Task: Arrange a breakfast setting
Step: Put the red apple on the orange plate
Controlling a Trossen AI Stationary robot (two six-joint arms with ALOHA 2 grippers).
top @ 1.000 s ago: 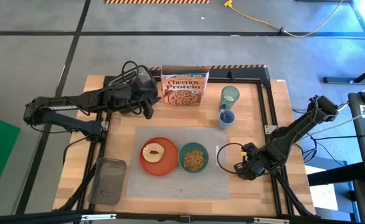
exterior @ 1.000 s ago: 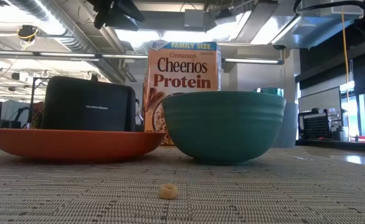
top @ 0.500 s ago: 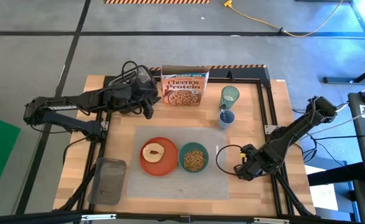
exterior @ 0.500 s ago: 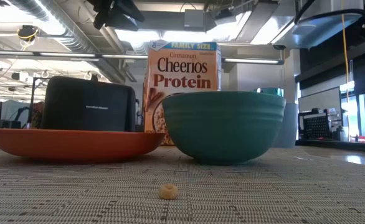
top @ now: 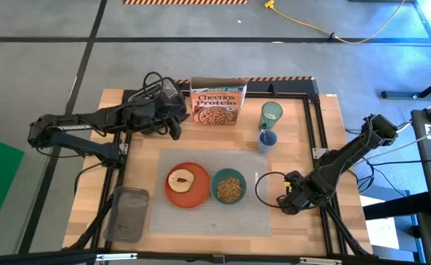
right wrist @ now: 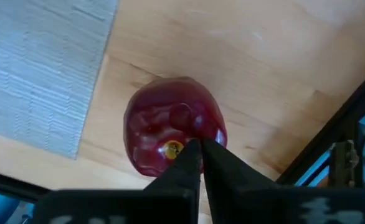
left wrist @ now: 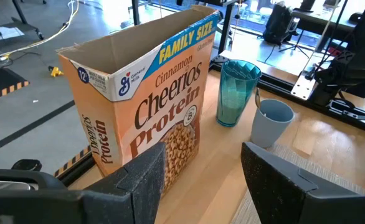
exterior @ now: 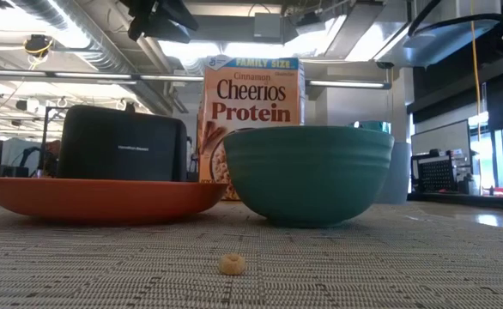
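The small red apple (right wrist: pixel 170 134) lies on the bare wood just off the right edge of the pale ribbed placemat (top: pixel 212 193). My right gripper (right wrist: pixel 199 149) is shut, with its tips at the apple's top. In the high view (top: pixel 285 203) the gripper hides the apple. On the mat stand the orange plate (top: pixel 187 185) with the toast slice (top: pixel 180 179) and the teal bowl (top: pixel 229 188) holding cereal. The green tumbler (top: pixel 271 113) and a pale cup (top: pixel 267 139) with cutlery stand behind the mat. My left gripper (left wrist: pixel 201 186) is open and empty beside the Cheerios box (left wrist: pixel 148 112). My right gripper's shut fingertips (right wrist: pixel 192 155) come from above, pointing down at the apple's top, right beside its yellow-brown stem spot (right wrist: pixel 172 148). I cannot tell whether they touch it or pinch a stem. The apple rests on the wood.
The black toaster (exterior: pixel 123 143) stands at the back left, partly under my left arm. A grey tray (top: pixel 129 213) lies at the near left. A loose cereal ring (exterior: pixel 230 263) lies on the mat. A black frame rail (top: pixel 320 140) runs along the table's right side.
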